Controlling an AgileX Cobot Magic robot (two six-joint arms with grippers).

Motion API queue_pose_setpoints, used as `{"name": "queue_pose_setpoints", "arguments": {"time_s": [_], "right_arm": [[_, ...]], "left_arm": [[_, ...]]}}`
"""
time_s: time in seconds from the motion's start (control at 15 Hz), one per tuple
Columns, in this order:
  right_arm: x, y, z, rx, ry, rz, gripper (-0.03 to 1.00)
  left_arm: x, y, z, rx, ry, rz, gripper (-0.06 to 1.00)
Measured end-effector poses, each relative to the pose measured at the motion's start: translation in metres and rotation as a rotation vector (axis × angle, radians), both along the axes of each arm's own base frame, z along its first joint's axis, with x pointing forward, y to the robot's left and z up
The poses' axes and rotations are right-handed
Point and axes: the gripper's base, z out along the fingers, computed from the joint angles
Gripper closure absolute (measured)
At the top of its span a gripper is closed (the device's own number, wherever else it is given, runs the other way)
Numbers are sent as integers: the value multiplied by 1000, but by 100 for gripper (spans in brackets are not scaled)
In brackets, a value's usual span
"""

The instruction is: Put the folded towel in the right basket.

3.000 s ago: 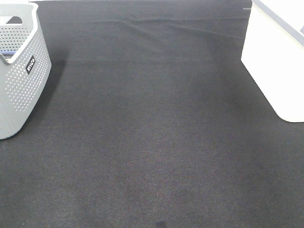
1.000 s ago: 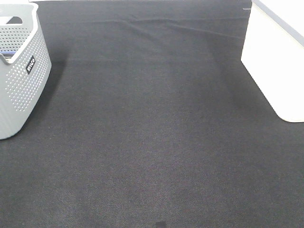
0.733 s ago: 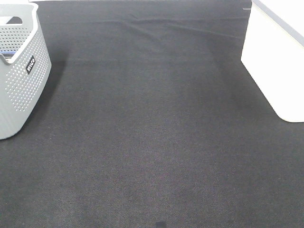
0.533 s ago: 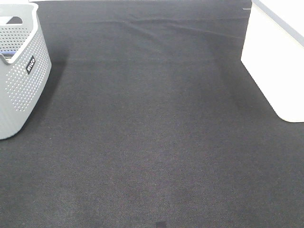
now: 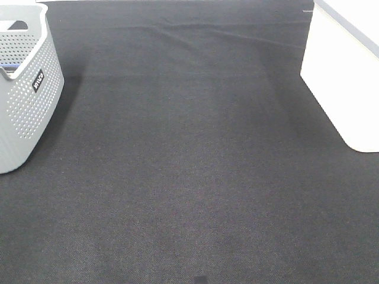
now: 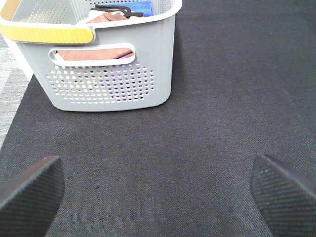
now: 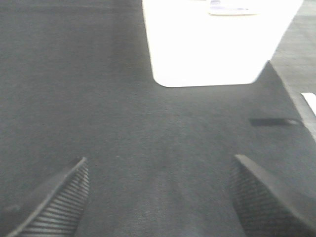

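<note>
The grey perforated left basket (image 5: 23, 100) stands at the left edge of the mat. In the left wrist view it (image 6: 113, 81) holds folded cloths: a reddish-brown towel (image 6: 106, 17) and a blue one (image 6: 139, 7). The white right basket (image 5: 343, 77) stands at the right edge and also shows in the right wrist view (image 7: 212, 44). My left gripper (image 6: 157, 173) is open and empty, low over the mat, short of the grey basket. My right gripper (image 7: 160, 165) is open and empty, short of the white basket. Neither gripper shows in the exterior high view.
A black fabric mat (image 5: 189, 154) covers the table, with a slight crease (image 5: 195, 32) near its far edge. A dark hanger-like object (image 6: 116, 9) lies on the cloths in the grey basket. Bare grey tabletop (image 6: 10, 94) shows beside the mat.
</note>
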Motion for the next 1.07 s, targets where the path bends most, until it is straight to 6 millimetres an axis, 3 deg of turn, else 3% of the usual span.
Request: {"name": "queue_pose_setpoints", "arguments": {"time_s": [1.07], "right_arm": [[0, -1, 0, 14, 0, 7, 22]], "left_arm": [[0, 0, 0, 0, 0, 0, -3]]}}
